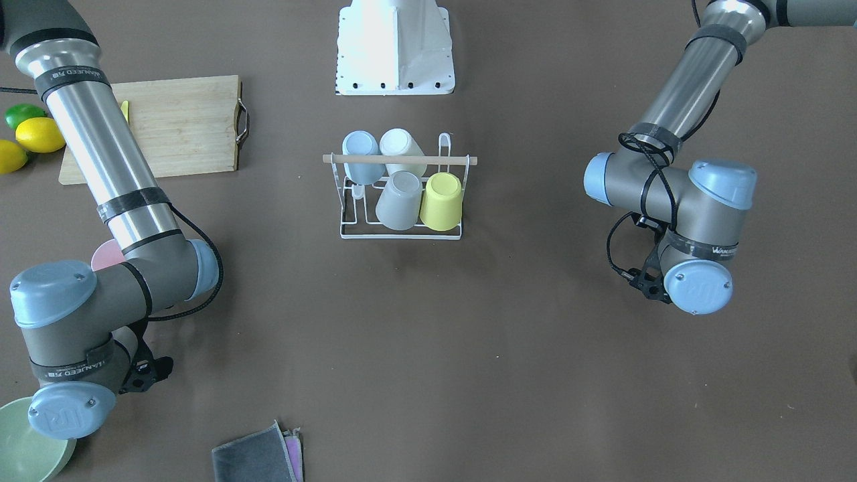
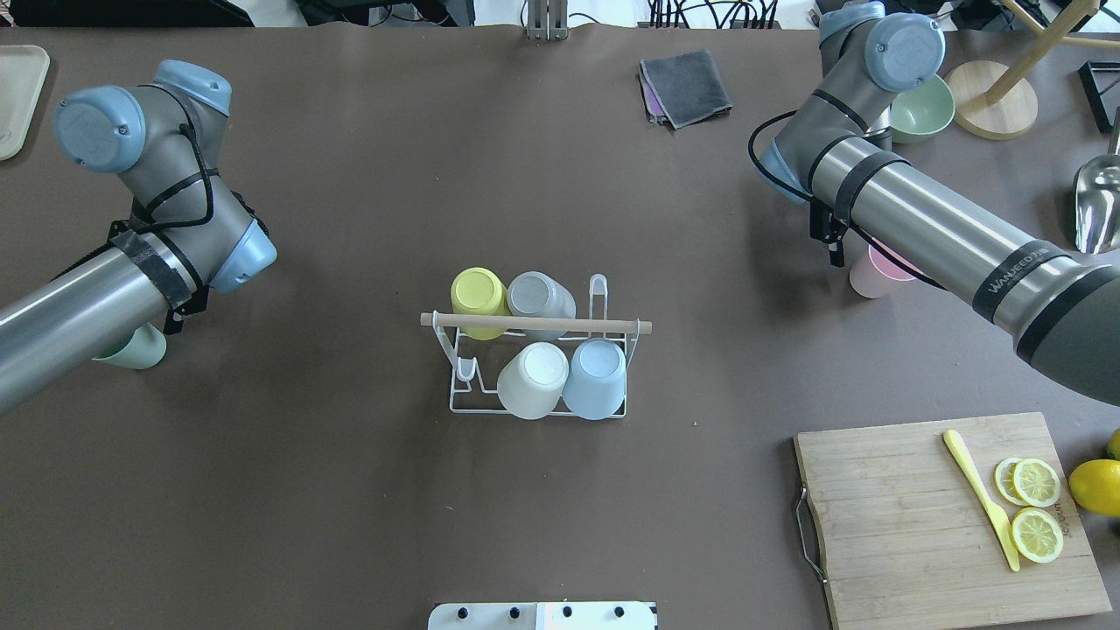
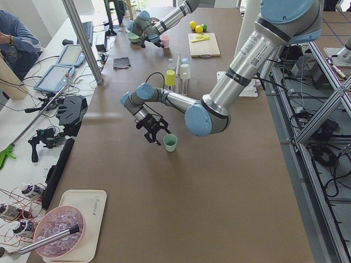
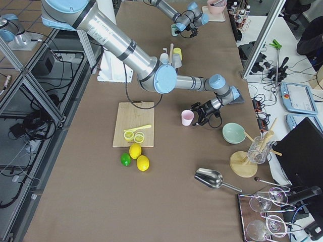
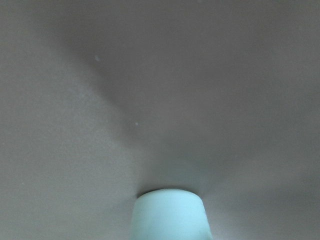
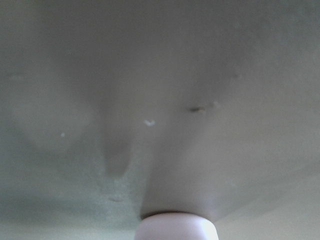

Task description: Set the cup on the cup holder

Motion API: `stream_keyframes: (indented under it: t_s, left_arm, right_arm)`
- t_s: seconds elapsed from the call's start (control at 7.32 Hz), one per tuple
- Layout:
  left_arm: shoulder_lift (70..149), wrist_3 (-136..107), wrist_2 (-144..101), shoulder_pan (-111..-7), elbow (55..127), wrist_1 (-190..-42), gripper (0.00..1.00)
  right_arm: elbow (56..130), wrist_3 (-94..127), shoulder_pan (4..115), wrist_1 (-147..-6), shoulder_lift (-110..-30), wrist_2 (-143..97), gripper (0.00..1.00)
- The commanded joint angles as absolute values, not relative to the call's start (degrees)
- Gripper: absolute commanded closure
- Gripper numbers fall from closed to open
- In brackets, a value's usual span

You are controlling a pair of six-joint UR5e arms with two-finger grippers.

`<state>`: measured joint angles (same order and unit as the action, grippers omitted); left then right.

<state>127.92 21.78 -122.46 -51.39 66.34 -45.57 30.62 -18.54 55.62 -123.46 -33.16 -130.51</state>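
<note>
The cup holder, a white wire rack with a wooden rod, stands mid-table. It carries yellow, grey, white and light blue cups upside down. A mint green cup stands on the table beside my left gripper. The gripper's fingers look spread and apart from the cup. The green cup also shows at the bottom of the left wrist view. A pink cup stands next to my right gripper, which looks open and empty. The pink cup also shows in the right wrist view. Both grippers are mostly hidden under the arms in the overhead view.
A wooden cutting board with lemon slices and a yellow knife lies at the near right. A green bowl, a folded grey cloth, a wooden stand and a metal scoop lie at the far right.
</note>
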Motion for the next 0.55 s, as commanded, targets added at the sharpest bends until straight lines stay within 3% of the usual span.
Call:
stream_keyframes:
  t_s: [0.0,0.41]
  left_arm:
    - [127.88,22.32,-122.26,-50.98,65.75,-45.0,0.03]
    - [128.06,22.41,-120.24,-50.28,64.6,-45.0,0.03]
  right_arm:
    - [29.62,-18.9,55.37,-123.49,-33.05,-130.34,0.0]
    - [28.57,-20.65,55.37,-123.66,-33.05,-130.25,0.0]
